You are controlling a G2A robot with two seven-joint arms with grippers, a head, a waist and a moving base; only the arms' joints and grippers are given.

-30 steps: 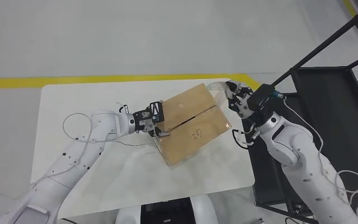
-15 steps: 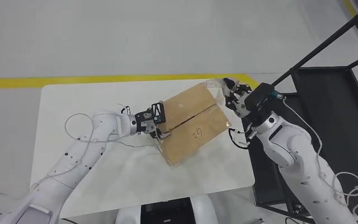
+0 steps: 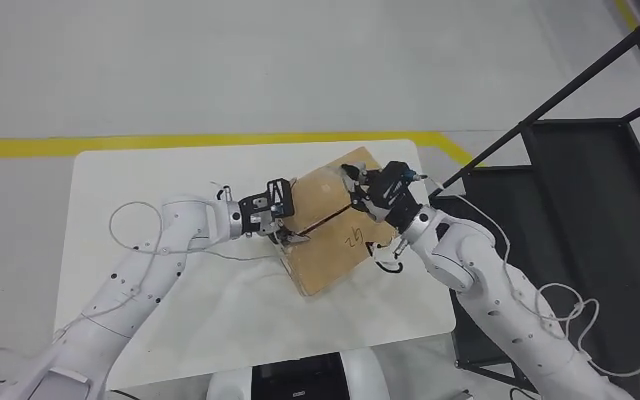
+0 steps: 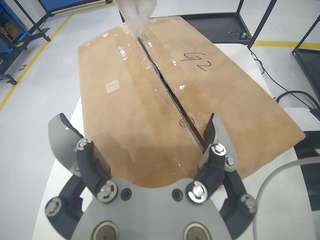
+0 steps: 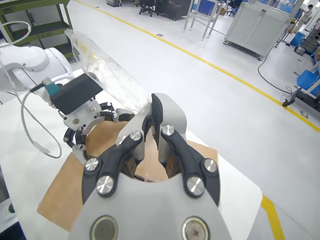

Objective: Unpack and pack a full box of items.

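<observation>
Top view: a brown cardboard box [image 3: 330, 240] sits skewed on the white tabletop [image 3: 150, 180]. The left tool [image 3: 288, 232] is at one end of the box, and the right tool [image 3: 350, 188] is over its top.

Left wrist view: the left tool's jaws are spread astride the box's end, gripping nothing. Clear, glossy tape [image 4: 135, 8] rises off the seam [image 4: 170, 93], a dark gap between two flat flaps [image 4: 112, 83].

Right wrist view: the right tool is clenched on the tape, a thin, crinkled film. To peel it well, I would pull low and steadily along the seam toward the braced end, so the film lifts in one strip and the box doesn't slide.
</observation>
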